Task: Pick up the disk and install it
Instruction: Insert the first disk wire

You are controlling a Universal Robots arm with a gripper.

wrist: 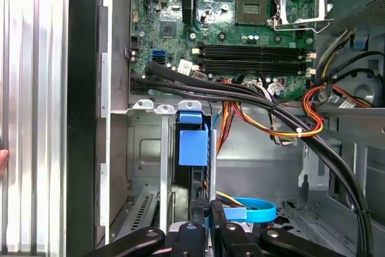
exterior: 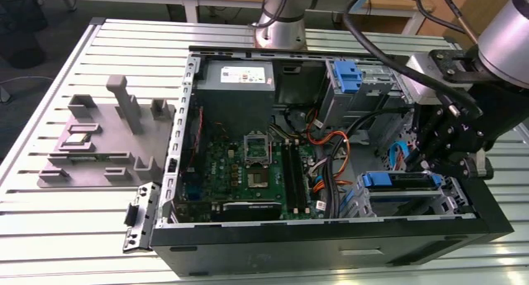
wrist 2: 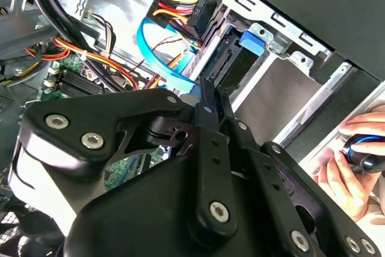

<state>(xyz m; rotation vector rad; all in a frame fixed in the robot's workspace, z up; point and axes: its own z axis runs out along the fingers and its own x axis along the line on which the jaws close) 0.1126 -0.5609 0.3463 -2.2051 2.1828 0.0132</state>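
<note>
Disk [exterior: 402, 181] sits edge-up in the drive bay [exterior: 450, 195] at the case's front corner, blue rails showing. Gripper [exterior: 438, 167] is right above it, fingers [wrist: 200, 224] nearly shut on the disk's edge. My read: press straight down, keep clear of the blue cable [wrist: 255, 210].

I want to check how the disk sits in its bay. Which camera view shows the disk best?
The exterior view shows it best: the disk lies in the metal bay near the case's front, with the gripper just above it. The first wrist view shows its blue rail end edge-on. The second wrist view shows a blue tab, in plain view above the gripper's fingers.
</note>
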